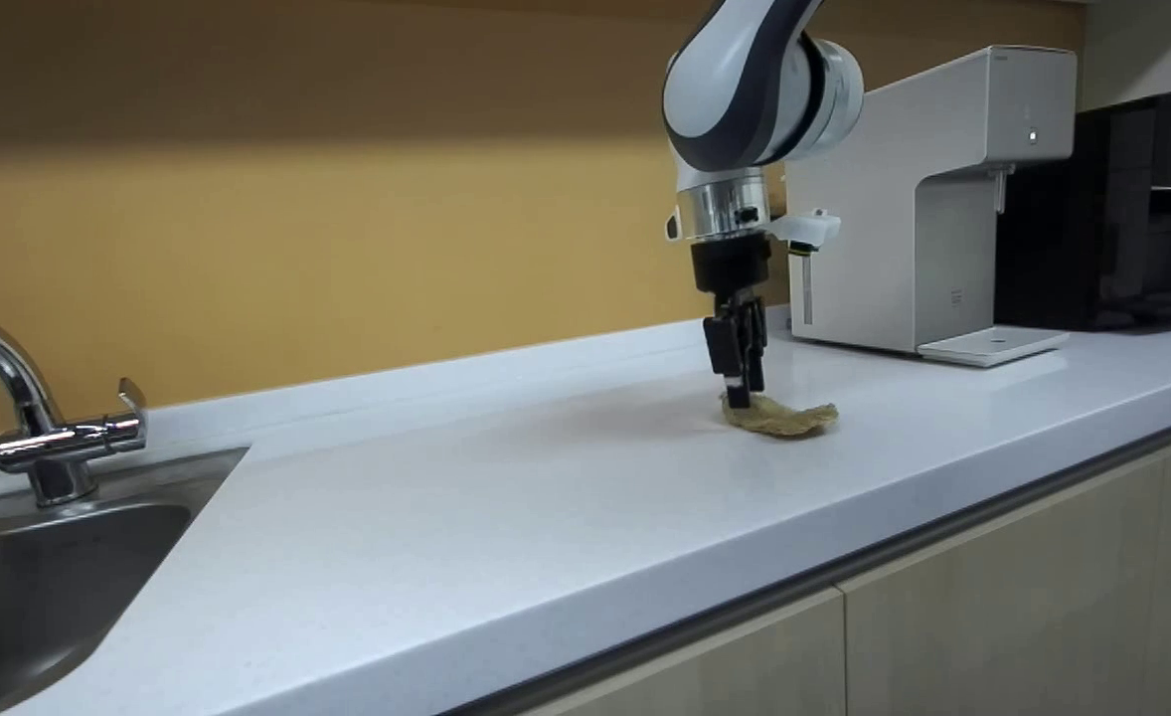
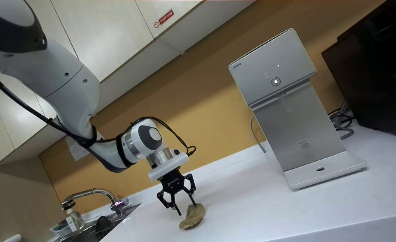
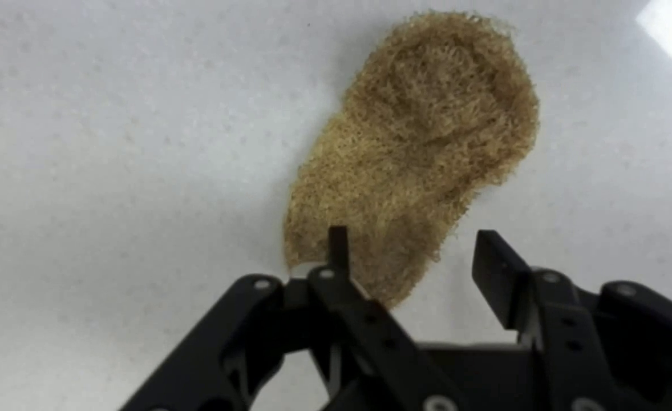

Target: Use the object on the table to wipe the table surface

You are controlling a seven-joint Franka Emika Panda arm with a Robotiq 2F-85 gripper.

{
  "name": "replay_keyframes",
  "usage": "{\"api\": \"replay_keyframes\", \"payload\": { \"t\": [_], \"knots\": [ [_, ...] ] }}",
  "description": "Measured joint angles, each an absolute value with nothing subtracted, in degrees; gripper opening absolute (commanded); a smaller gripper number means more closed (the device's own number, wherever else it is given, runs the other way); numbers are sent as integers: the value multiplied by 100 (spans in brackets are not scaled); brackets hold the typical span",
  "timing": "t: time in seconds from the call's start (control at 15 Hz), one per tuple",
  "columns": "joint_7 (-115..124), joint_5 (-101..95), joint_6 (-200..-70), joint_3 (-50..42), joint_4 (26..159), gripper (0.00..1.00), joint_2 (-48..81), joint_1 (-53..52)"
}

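At the left in both exterior views, the sink [image 1: 168,479] and its faucet [image 1: 59,452] were set into the end of the desk [image 1: 397,527], presumably so that water lay close to the work. Rightward ran the pale desk itself, the likely area to be wiped. Next stood the claw [image 2: 187,209], pointing down, its fingers [image 3: 498,279] spread and gripping nothing, probably just letting go of the scourer. In the wrist view one finger overlapped the near end of the brown, fibrous scourer [image 3: 410,142] while its partner stood outside the edge; whether they touched it could not be told. The scourer lay on the desk under the claw; a hold at that end would leave most of its length to rub. Further right, the grey dispenser [image 1: 874,219] stood back toward the wall [image 1: 397,249], its spout [image 1: 1000,194] above its tray [image 1: 973,350], presumably to catch drips. Beside it was the black machine [image 1: 1102,219], apparently kept there to spare the wiping area.
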State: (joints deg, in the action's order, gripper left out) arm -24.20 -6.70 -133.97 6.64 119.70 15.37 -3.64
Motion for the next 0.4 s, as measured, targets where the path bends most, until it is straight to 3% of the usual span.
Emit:
{"api": "replay_keyframes", "payload": {
  "t": [0.13,0.4],
  "knots": [
    [-2421,-665,-13174,696,11953,100,1339,-365],
    [-2425,-533,-12606,706,11941,100,930,-373]
  ]
}}
